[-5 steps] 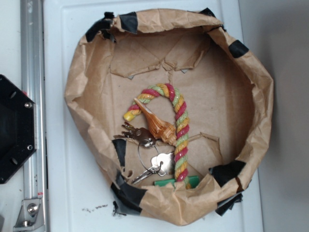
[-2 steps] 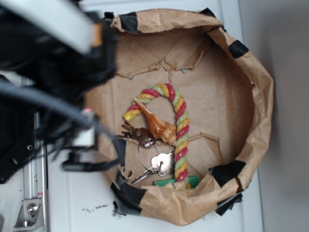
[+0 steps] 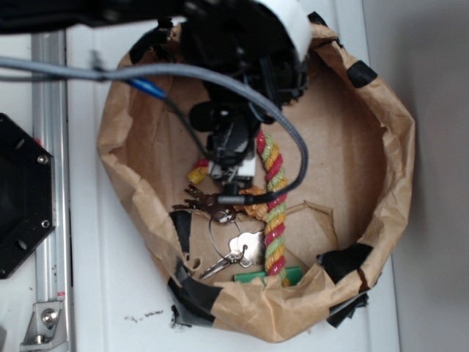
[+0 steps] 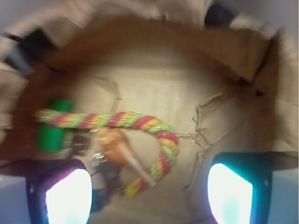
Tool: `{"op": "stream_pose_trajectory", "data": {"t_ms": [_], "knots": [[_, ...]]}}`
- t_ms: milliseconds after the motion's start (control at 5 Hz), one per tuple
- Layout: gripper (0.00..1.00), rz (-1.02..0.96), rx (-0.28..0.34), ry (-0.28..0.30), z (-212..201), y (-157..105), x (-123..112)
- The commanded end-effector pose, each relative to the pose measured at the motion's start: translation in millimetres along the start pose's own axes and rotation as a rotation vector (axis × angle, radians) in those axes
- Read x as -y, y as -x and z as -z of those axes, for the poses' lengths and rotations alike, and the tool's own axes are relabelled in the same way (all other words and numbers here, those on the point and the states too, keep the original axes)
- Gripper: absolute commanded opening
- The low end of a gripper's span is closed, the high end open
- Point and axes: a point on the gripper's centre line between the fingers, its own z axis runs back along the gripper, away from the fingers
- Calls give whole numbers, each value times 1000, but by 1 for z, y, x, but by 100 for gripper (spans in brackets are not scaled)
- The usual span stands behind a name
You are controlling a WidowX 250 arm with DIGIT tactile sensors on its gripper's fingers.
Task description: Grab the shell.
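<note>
The shell (image 4: 117,147) is orange-brown with a pale spire pointing down-right in the wrist view, and it lies inside the hook of the striped rope (image 4: 140,122). In the wrist view my gripper (image 4: 148,196) is open above the bowl floor, its glowing pads (image 4: 65,196) wide apart. The shell sits ahead of the gap, nearer the left pad, and nothing is between the fingers. In the exterior view my gripper (image 3: 229,183) hangs over the shell, hiding all but a sliver of the shell (image 3: 255,207) beside the rope (image 3: 272,191).
A crumpled brown paper bowl (image 3: 399,147) with black tape patches walls everything in. A bunch of keys (image 3: 238,246) lies just below the shell, and a green block (image 3: 253,277) sits at the rope's end. A black hexagonal base (image 3: 18,198) and a metal rail (image 3: 51,73) stand to the left.
The arm has swung in from the left and now reaches into the bowl, with the gripper over the shell. The shell, rope and keys have not moved.
</note>
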Motion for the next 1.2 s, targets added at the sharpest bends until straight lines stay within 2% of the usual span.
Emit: {"op": "stream_pose_trajectory", "data": {"t_ms": [0,200,400,600,800,1000], "knots": [[100,270,-43,0,48,-4,52],[100,317,-62,-9,58,9,69],[100,323,-103,-12,73,22,69],[100,294,-135,-34,87,21,58],[100,242,-137,-36,88,10,45],[39,197,-142,-49,90,1,39]]}}
